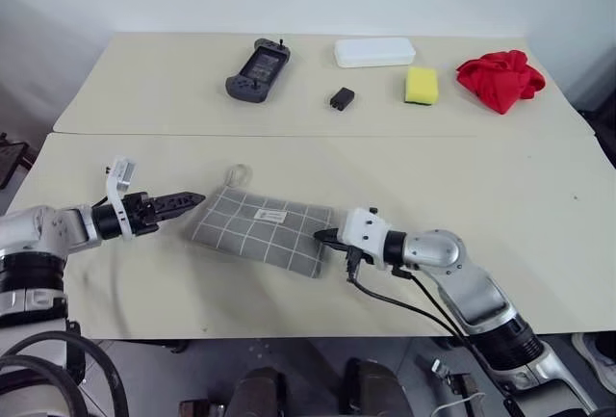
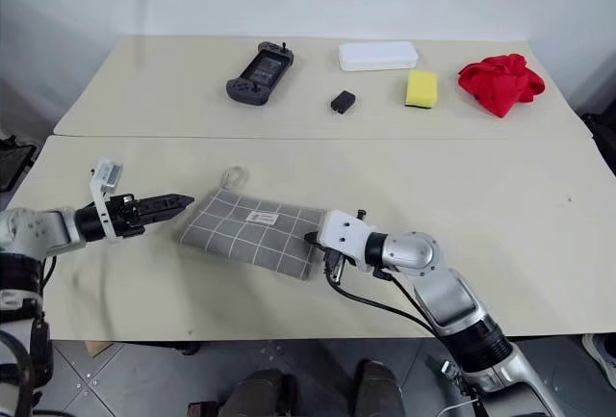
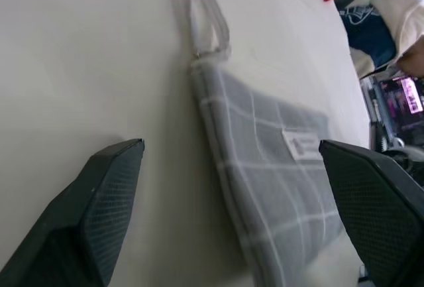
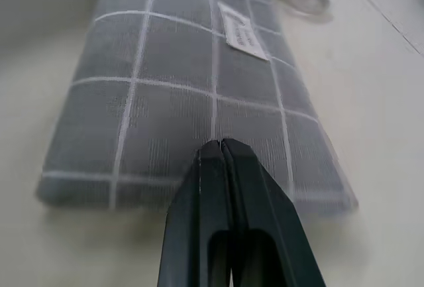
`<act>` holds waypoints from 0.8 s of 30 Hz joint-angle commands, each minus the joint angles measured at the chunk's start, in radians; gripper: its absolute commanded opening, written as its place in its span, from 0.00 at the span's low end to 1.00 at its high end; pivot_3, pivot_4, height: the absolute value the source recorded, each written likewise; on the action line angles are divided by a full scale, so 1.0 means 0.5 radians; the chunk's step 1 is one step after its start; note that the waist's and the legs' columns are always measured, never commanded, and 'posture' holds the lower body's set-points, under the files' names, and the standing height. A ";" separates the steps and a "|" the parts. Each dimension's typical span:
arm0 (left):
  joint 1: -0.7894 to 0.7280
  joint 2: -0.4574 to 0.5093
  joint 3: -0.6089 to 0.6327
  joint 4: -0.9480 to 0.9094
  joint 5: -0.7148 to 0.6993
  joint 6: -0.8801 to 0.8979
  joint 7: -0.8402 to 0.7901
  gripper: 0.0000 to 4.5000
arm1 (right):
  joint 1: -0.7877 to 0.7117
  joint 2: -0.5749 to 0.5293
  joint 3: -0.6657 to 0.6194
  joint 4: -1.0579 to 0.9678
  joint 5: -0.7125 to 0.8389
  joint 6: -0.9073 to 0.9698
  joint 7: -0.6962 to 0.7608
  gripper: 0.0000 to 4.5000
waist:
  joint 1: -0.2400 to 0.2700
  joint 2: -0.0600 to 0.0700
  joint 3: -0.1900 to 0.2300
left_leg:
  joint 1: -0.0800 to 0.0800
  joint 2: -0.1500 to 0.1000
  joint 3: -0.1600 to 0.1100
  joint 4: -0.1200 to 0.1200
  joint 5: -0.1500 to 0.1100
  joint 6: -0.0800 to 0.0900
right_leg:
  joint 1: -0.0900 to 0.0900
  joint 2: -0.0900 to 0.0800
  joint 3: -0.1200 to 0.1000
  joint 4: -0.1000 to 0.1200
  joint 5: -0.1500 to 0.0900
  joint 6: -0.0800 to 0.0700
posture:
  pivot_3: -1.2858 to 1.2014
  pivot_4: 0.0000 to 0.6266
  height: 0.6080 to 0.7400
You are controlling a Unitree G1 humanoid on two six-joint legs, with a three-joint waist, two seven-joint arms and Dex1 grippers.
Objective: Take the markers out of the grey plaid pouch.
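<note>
The grey plaid pouch lies flat, middle of the frame. Our left claw is wide open beside its ring pull. Our right claw, pressed shut, should pin the pouch's other end down while we tug.

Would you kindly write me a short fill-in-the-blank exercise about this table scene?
1. The grey plaid pouch lies between the two ____.
2. The left claw is ____.
3. The right claw is ____ at the pouch's end.
4. The yellow sponge sits beside a ____ cloth.

Missing words: claws; open; shut; red
</note>
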 commanded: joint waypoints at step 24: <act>-0.610 -0.262 -0.690 0.647 0.626 0.017 -0.710 0.92 | -0.085 -0.181 -0.014 0.324 -0.297 -0.581 0.102 0.00 | 0.012 -0.003 -0.002 | 0.000 0.000 0.014 0.002 0.000 0.000 | 0.001 0.000 0.001 0.001 0.000 0.000 | 0.52 0.24 1.00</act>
